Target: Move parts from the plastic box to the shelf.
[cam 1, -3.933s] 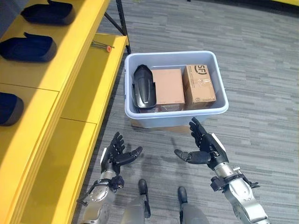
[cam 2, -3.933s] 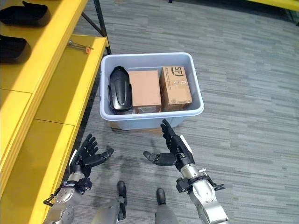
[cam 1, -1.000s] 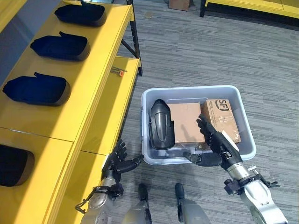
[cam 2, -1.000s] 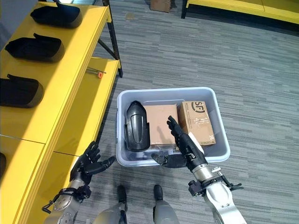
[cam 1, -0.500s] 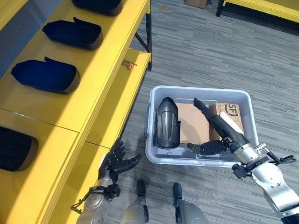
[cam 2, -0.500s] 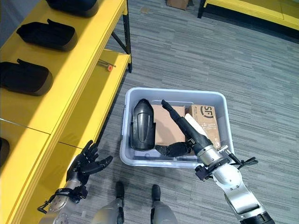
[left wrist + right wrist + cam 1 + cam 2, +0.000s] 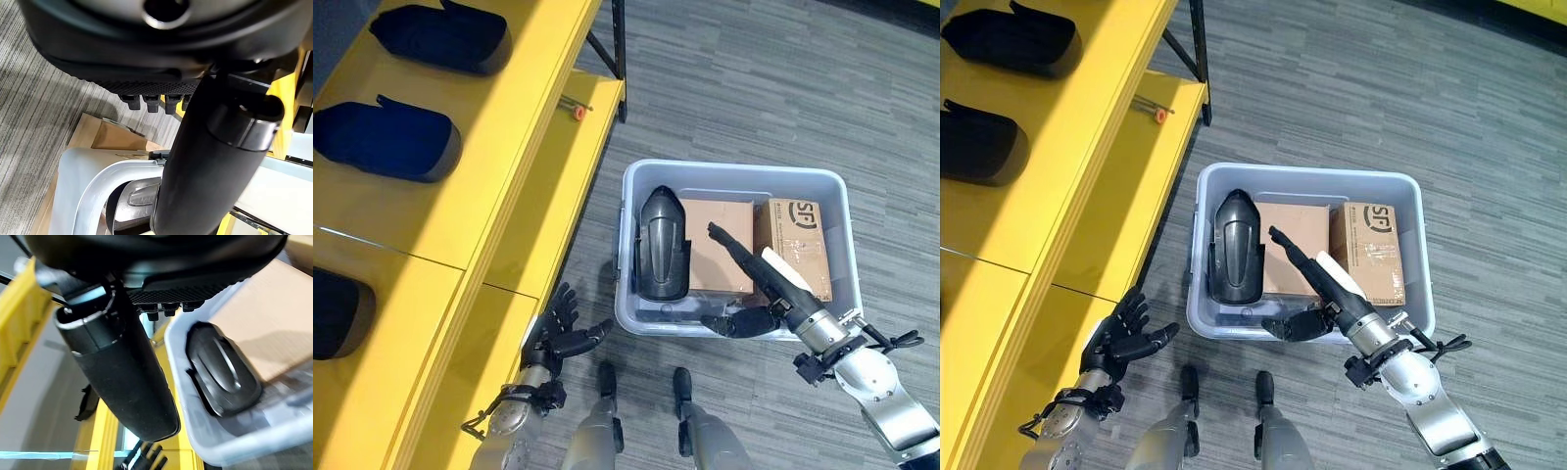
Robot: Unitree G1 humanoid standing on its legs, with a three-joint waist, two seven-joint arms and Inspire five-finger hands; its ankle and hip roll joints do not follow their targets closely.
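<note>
Beside right hand (image 7: 773, 294) fingers (image 7: 729, 242), black part (image 7: 662, 244) lies in plastic box (image 7: 734, 174)

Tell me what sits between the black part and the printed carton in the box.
A plain brown carton lies between the black part and the printed carton, with the right hand stretched open over it, in the left eye view.

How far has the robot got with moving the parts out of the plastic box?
Done: several black parts already lie on the yellow shelf. In hand: nothing yet; the right hand reaches open over the plastic box, above the brown cartons, and the left hand hangs open beside the shelf. Left: a black part stands in the box and needs grasping and carrying over.
</note>
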